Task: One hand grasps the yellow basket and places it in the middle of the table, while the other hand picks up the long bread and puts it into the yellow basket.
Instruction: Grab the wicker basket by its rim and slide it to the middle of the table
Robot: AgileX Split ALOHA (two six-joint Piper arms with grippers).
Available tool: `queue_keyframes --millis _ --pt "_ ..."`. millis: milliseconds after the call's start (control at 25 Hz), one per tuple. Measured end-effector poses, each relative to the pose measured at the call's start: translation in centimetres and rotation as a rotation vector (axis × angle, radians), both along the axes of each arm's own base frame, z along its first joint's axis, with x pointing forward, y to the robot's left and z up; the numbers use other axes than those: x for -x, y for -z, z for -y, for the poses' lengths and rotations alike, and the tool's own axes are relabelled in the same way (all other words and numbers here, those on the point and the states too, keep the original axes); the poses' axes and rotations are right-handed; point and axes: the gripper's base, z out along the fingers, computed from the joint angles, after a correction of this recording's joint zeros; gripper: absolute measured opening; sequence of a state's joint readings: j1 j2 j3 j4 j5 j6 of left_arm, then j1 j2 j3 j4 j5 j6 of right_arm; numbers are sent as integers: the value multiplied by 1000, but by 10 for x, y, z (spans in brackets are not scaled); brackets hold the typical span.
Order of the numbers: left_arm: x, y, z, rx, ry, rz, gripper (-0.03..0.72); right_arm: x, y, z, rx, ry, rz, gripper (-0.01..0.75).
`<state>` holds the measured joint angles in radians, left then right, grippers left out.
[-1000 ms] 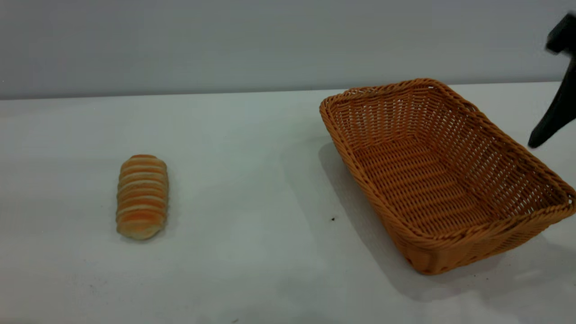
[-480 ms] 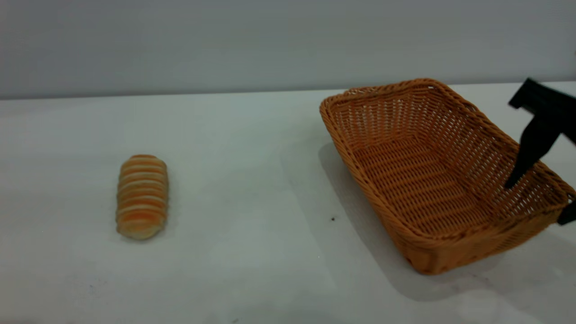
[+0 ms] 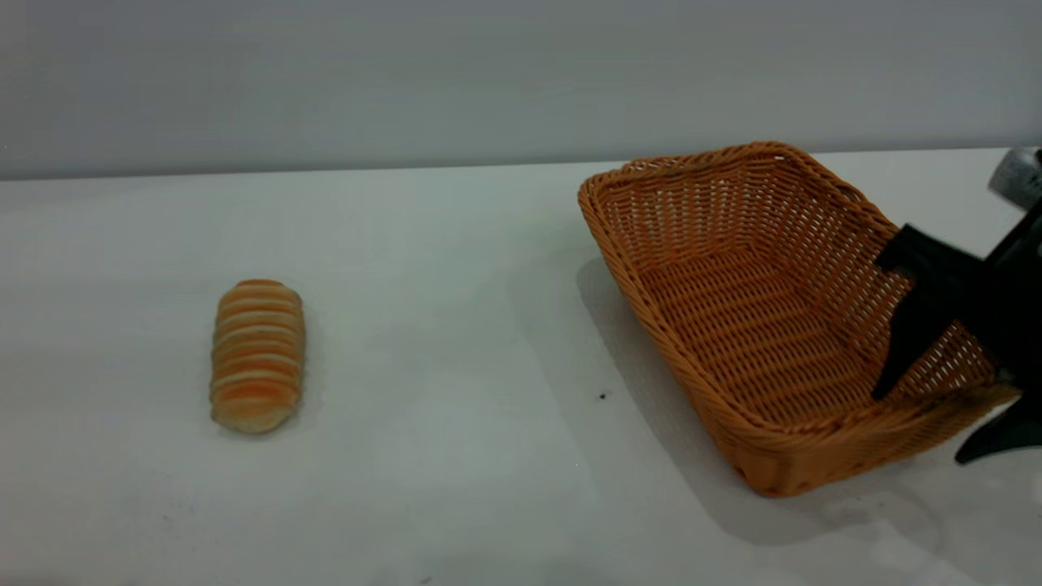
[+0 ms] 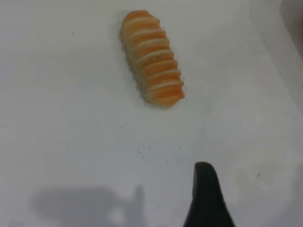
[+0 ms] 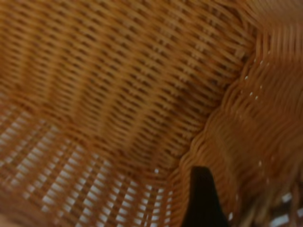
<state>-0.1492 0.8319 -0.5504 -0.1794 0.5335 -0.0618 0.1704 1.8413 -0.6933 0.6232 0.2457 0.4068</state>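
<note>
The yellow basket (image 3: pixel 692 203) stands empty at the right of the table (image 3: pixel 456 325), set at an angle. My right gripper (image 3: pixel 921 427) is open and straddles the basket's near right wall: one finger (image 3: pixel 904 350) is inside, the other (image 3: pixel 997 439) outside, low by the table. The right wrist view shows wicker weave (image 5: pixel 123 85) up close and one black finger (image 5: pixel 202 198). The long bread (image 3: pixel 258 354) lies at the left on the table. It also shows in the left wrist view (image 4: pixel 152 64). One left finger (image 4: pixel 204 198) hangs above the table, short of the bread, holding nothing.
A plain grey wall runs behind the table. A tiny dark speck (image 3: pixel 602 396) lies between the bread and the basket. Bare white tabletop separates the two.
My right gripper has come down from the upper right edge and moved left, onto the basket's right wall. The basket and the bread have not moved.
</note>
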Motion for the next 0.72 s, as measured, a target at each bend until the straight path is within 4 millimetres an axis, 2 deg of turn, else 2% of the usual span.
queue_keyframes --millis 80,160,280,400,440,560,720 --pt "0 0 0 0 0 0 559 -2 10 0 0 8 -16 499" --pt "0 0 0 0 0 0 559 -3 18 -1 4 -1 -27 449" --pt "0 0 0 0 0 1 559 -4 24 -1 1 -3 -31 290" --pt "0 0 0 0 0 1 559 -10 22 -2 12 -37 4 112" --pt "0 0 0 0 0 1 559 -13 21 -2 17 -63 17 76" --pt "0 0 0 0 0 1 559 -18 19 -6 17 -145 25 45" --pt "0 0 0 0 0 1 559 -40 6 -13 -2 -225 78 45"
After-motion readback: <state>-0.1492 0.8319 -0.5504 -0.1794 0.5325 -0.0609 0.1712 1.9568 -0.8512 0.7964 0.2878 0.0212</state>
